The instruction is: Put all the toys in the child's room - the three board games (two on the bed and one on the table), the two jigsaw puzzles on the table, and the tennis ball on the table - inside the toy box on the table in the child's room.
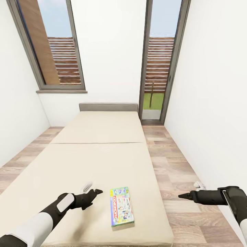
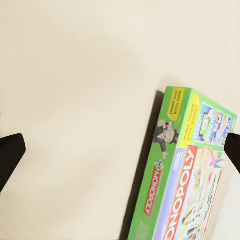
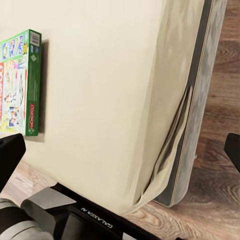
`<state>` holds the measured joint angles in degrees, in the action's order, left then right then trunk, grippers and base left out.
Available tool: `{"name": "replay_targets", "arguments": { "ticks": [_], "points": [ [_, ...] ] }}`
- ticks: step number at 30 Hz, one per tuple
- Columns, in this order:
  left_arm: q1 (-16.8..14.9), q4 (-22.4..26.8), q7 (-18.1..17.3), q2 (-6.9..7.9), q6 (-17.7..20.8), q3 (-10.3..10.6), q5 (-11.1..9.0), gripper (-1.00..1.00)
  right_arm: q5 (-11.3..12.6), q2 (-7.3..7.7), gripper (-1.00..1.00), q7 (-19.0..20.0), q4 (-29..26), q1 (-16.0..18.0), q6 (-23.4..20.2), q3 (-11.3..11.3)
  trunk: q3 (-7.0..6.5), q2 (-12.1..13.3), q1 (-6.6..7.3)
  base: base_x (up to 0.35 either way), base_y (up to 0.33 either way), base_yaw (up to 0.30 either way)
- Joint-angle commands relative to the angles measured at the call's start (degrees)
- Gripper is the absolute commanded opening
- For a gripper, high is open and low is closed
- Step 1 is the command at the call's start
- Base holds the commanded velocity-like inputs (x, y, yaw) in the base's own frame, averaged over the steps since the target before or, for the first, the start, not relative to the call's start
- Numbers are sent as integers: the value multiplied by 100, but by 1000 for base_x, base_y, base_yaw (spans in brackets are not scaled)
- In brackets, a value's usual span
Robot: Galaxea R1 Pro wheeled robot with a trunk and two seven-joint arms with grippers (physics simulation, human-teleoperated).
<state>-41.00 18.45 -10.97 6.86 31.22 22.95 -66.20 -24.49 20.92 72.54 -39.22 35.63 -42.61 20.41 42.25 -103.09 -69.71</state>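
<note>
One board game, a flat box with green edges marked MONOPOLY, lies on the beige bed close to its near right corner. My left gripper hovers open above the mattress just left of the box, nothing between its fingers. In the left wrist view the box sits toward one fingertip. Out over the floor to the right of the bed, my right gripper is open and empty. Its wrist view shows the box and the bed's grey frame.
White walls close in on both sides. A window and a tall glass door stand behind the grey headboard. A strip of wood floor runs along the bed's right. Part of my dark base is below the right arm.
</note>
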Motion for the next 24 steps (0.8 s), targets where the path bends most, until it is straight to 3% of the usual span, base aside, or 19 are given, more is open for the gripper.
{"name": "replay_targets", "arguments": {
  "ticks": [1,7,12,17,24],
  "points": [
    [-4,1,-19,3,11,23,-7,100,-58,-6,100,50,-8,6,-46,28,24,-44,-22,0,0,0],
    [2,6,-25,37,8,25,-15,100,-64,-9,100,50,-14,5,-60,31,132,-285,-154,0,0,0],
    [52,17,-23,41,-120,39,-1,100,-58,2,100,64,-16,5,-63,33,132,-285,-154,0,0,0],
    [63,-4,-18,29,-160,42,232,100,-57,2,100,74,-21,5,-63,29,132,-285,-154,0,0,-33],
    [65,-7,-25,25,-168,39,325,100,-56,11,100,77,-24,5,-63,33,132,-285,-154,0,0,-212]
  ]
}}
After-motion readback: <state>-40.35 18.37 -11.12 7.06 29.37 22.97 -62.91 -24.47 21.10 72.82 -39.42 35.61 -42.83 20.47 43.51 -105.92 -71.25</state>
